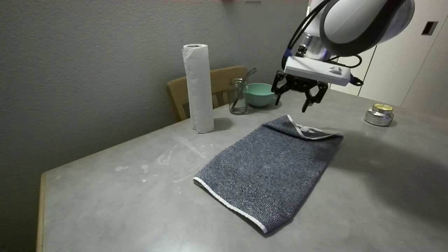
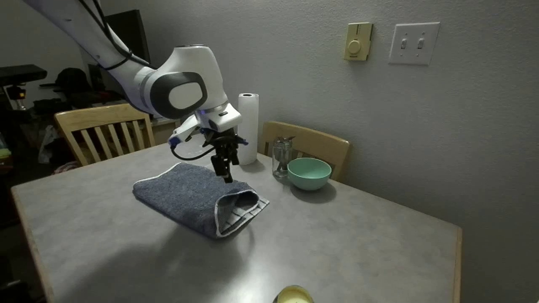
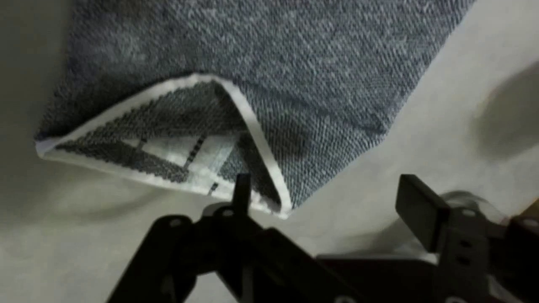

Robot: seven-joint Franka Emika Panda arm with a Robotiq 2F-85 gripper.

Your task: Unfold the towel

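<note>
A white robot arm (image 1: 350,26) is hanging over a grey table (image 1: 105,210) with its gripper (image 1: 291,107) pointing down, holding nothing, its fingers (image 3: 421,210) standing well apart. The dark grey towel (image 1: 260,168) is lying folded on the table below the gripper, its long axis leading away from it. The end nearer the gripper is gaping like a mouth: the upper layer's white edge (image 3: 254,126) is arching above the lower layer, letting a striped inner face (image 3: 172,149) show. In the wrist view, one finger is overlapping that mouth near a corner while the other is appearing beside the towel, so the gap between them is running roughly along the open end. The coming move is probably turning on this raised lip, calling for one finger under the upper layer alone; pinching both layers would likely be keeping the towel folded.
</note>
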